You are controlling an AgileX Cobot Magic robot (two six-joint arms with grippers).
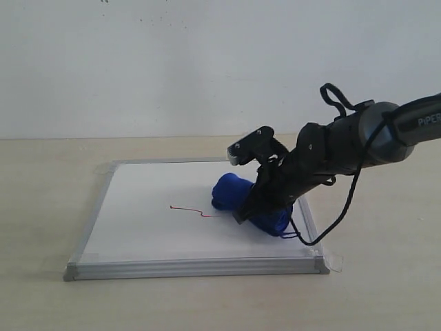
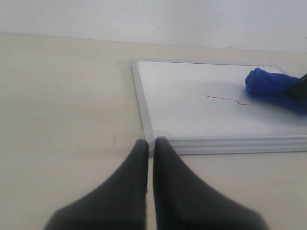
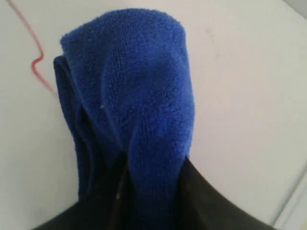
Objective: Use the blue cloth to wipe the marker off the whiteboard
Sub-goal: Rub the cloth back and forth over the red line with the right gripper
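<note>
Right end effector clamped on cloth, cloth on board right side, touching right end of red line, arm cable hanging past board's right edge, left end effector closed over tabletop by near-left corner

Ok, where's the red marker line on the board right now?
In the exterior view the red line lies near the middle of the whiteboard, its right end close beside the blue cloth.

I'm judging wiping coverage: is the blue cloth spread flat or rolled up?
Rolled up: the blue cloth sits on the whiteboard as a thick bundle, creased where the right gripper pinches it.
</note>
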